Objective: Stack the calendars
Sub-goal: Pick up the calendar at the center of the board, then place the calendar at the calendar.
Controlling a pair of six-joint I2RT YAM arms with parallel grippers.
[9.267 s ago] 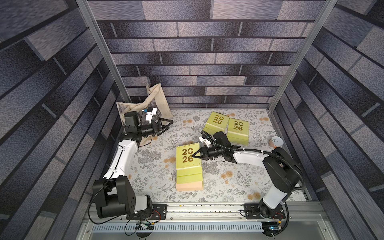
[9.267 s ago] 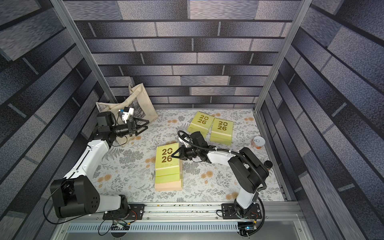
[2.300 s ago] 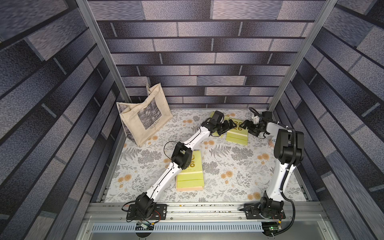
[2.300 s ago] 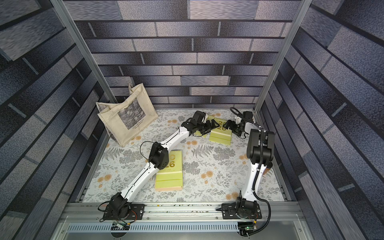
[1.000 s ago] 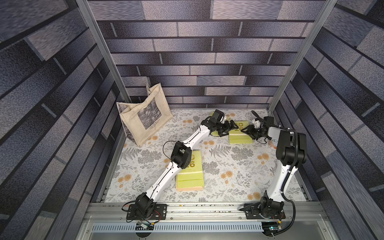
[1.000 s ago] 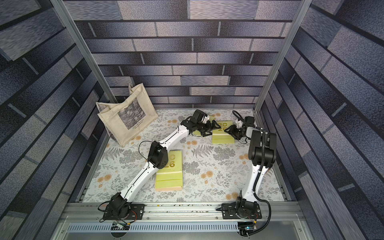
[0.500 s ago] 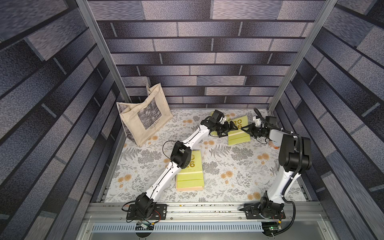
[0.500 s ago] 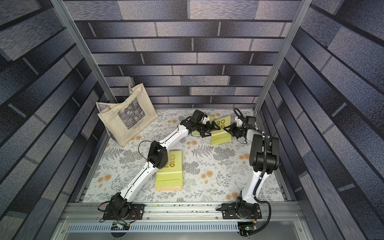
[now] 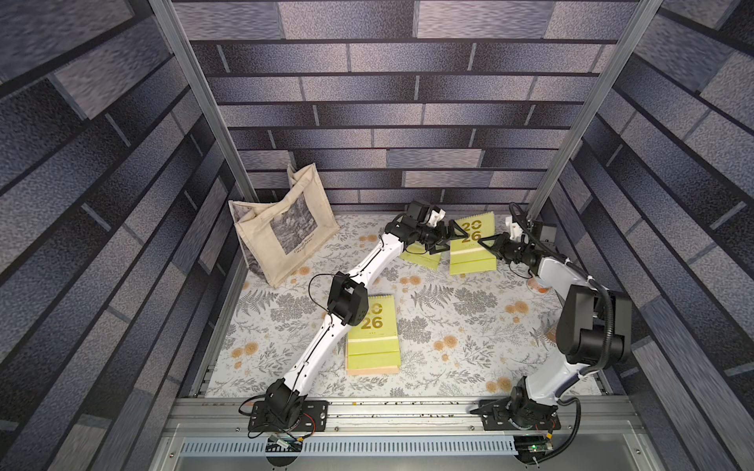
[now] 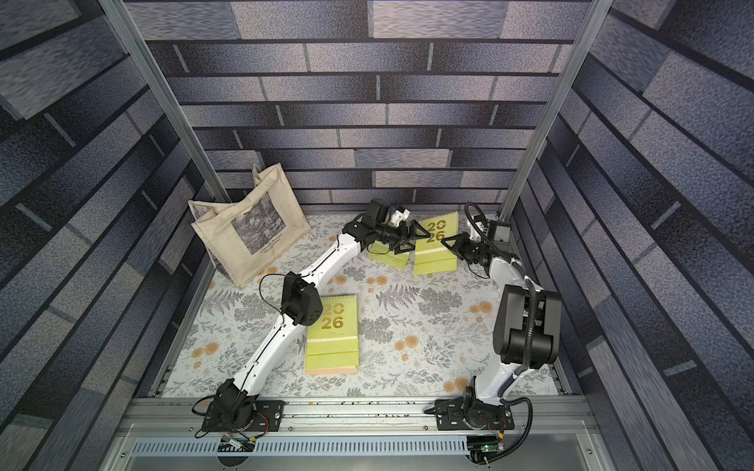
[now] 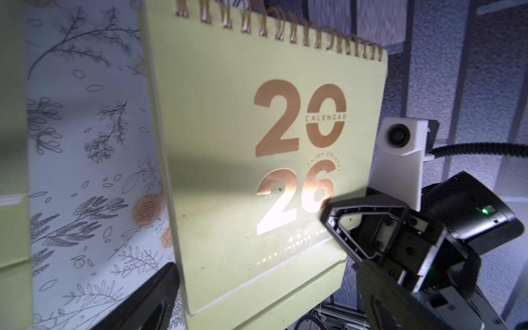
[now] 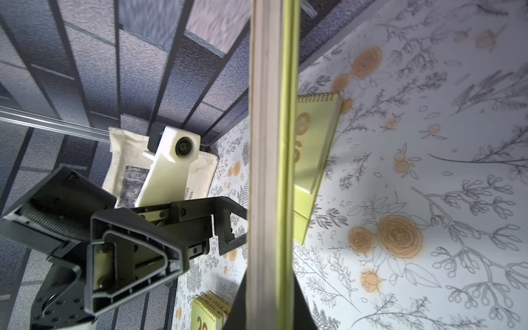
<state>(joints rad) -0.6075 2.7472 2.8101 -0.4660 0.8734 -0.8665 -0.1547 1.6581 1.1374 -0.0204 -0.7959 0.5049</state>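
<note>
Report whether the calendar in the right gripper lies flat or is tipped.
Tipped: the calendar sits slanted, its gripped edge raised off the cloth, clamped by the shut right gripper.

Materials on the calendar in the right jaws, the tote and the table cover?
Calendar: matte lime-green card cover, gold digits glinting like foil, gold wire coil on top; likely paper leaves inside. Tote bag: cream woven cloth, probably canvas; it creases and slumps. Table cover: matte floral print, cloth or vinyl, can't tell.
</note>
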